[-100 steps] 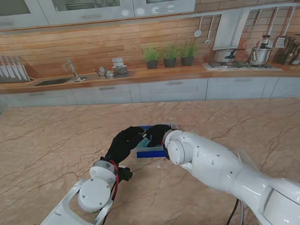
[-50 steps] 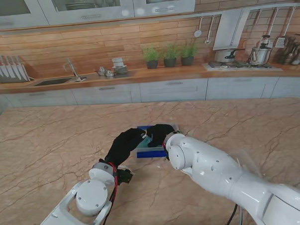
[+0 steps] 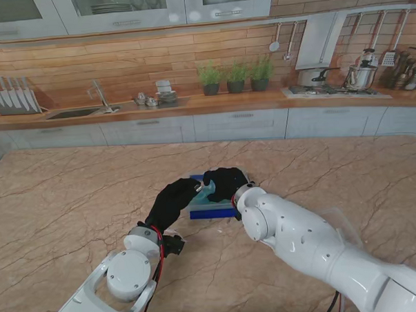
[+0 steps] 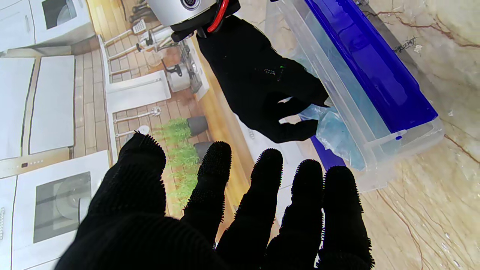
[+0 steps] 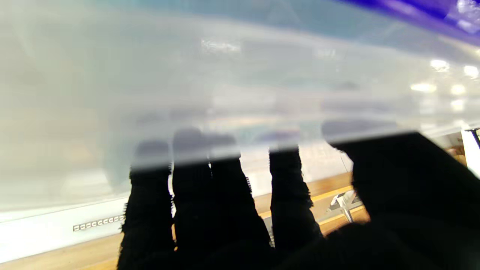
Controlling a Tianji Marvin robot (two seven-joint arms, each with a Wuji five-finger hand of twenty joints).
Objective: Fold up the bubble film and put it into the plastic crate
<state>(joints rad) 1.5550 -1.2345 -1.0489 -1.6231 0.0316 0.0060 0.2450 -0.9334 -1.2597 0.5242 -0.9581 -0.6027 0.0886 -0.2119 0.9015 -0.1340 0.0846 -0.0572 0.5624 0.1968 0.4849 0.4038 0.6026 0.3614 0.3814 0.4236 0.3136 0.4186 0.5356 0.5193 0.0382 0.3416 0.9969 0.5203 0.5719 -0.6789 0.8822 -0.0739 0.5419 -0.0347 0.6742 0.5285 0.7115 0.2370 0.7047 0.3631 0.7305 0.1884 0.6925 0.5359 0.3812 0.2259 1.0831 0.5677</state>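
We see the clear crate [image 3: 210, 210] with its blue side handles in the middle of the marble table [image 3: 72, 196]; our right hand [image 3: 225, 183] reaches over its rim, fingers part open at the pale blue bubble film [image 4: 330, 129] at the crate's mouth; our left hand [image 3: 172, 201] hovers just beside the crate, fingers [image 4: 262, 180] spread and holding nothing.

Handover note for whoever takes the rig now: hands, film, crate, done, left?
Left robot hand: open, fingers spread, holding nothing, beside the plastic crate.
Right robot hand: over the crate, part open at the bubble film.
Film: bunched, partly inside the clear crate with the blue side handles, one end still at the fingers.
Done: film brought to the crate; fold quality not visible.
Left: pull both hands clear.
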